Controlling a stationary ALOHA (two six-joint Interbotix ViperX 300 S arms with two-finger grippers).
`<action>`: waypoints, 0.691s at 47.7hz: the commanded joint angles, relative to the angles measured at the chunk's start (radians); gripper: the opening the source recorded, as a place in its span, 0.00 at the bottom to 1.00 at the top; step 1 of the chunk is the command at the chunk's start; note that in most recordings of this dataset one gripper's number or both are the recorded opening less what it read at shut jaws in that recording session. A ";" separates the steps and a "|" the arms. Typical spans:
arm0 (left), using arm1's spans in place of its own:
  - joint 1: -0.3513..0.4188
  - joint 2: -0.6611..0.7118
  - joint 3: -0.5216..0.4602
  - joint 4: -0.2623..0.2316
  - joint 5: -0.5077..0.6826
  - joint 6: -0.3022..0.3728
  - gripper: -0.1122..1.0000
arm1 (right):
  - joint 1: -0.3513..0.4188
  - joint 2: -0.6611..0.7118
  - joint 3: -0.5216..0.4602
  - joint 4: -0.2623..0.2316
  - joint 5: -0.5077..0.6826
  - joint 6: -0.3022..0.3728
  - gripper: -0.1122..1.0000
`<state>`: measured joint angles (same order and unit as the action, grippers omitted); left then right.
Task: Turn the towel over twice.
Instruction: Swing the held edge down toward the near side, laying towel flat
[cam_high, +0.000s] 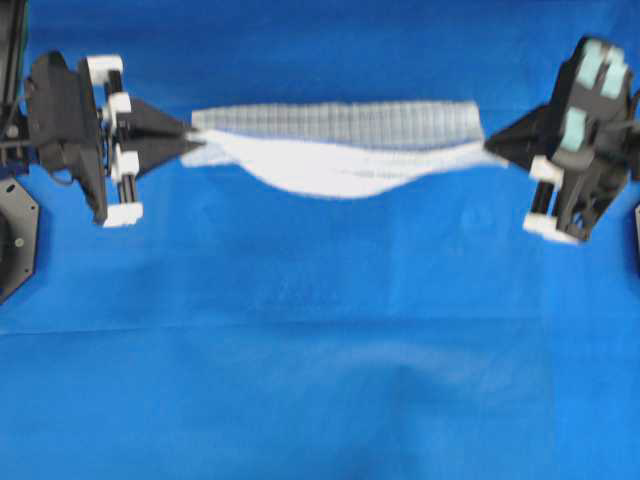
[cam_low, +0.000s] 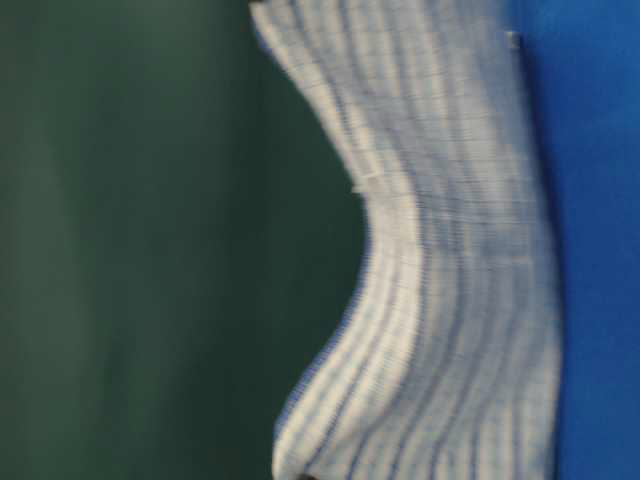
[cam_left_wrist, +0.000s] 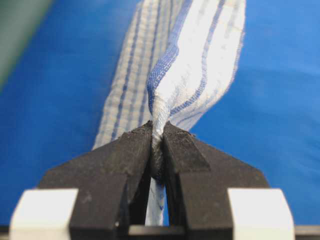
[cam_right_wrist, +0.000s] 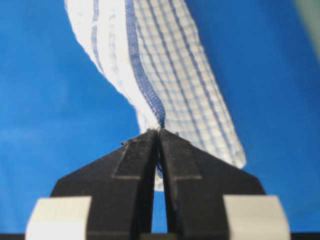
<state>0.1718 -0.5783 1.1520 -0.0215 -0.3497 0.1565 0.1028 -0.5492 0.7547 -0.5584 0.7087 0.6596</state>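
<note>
Towel hangs stretched between both grippers above the blue cover, its middle sagging. Left gripper is clamped on the towel's left corner, jaws pinched tight on the fabric. Right gripper is likewise clamped on the right corner.

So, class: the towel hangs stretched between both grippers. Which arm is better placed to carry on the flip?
Neither alone, probably. The left gripper and the right gripper are each shut on a corner of the towel, at about the same level across the table, so both would likely swing together.
</note>
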 joint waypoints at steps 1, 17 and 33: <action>-0.060 0.011 0.000 0.000 -0.005 -0.003 0.13 | 0.061 0.025 0.002 0.002 -0.005 0.038 0.13; -0.282 0.133 -0.020 0.000 0.012 -0.023 0.13 | 0.213 0.143 0.021 0.020 -0.023 0.192 0.13; -0.353 0.318 -0.051 0.000 0.014 -0.098 0.13 | 0.242 0.268 0.063 0.063 -0.173 0.236 0.13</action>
<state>-0.1749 -0.2807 1.1244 -0.0215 -0.3313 0.0629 0.3405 -0.2930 0.8207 -0.5047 0.5645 0.8943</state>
